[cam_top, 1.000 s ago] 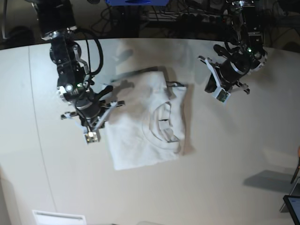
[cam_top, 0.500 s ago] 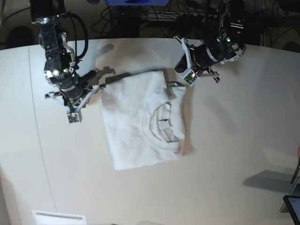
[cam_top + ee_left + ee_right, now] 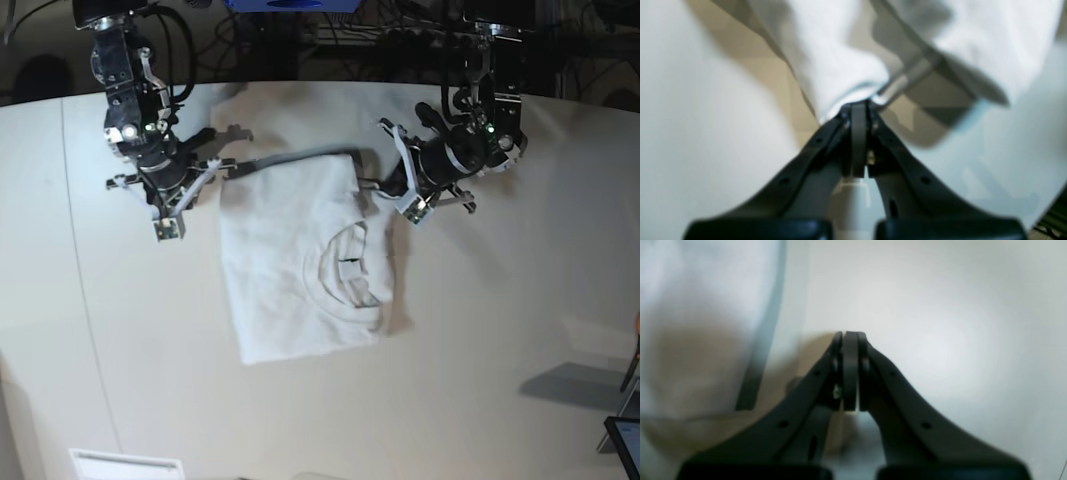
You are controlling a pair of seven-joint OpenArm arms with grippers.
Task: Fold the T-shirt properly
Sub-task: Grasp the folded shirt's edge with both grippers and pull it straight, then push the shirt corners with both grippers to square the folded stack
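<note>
The white T-shirt (image 3: 290, 290) lies folded into a rough rectangle in the middle of the table, collar showing near its right side. My left gripper (image 3: 380, 185) is at the shirt's far right corner. In the left wrist view that gripper (image 3: 858, 106) is shut, with the T-shirt's (image 3: 840, 66) fabric bunching right at its tips. My right gripper (image 3: 222, 165) is at the far left corner. Seen from the right wrist, this gripper (image 3: 850, 335) is shut with nothing in it, just beside the T-shirt's (image 3: 690, 290) hemmed edge.
The pale table (image 3: 500, 330) stretches around the shirt on all sides. Dark cables and equipment (image 3: 300, 30) run behind its far edge. A white flat item (image 3: 125, 465) lies at the near left, and a dark object (image 3: 625, 440) sits at the right edge.
Both arms have moved to the shirt's far edge. The left arm came in from the right to the far right corner. The right arm went up from the shirt's left side to the far left corner.
</note>
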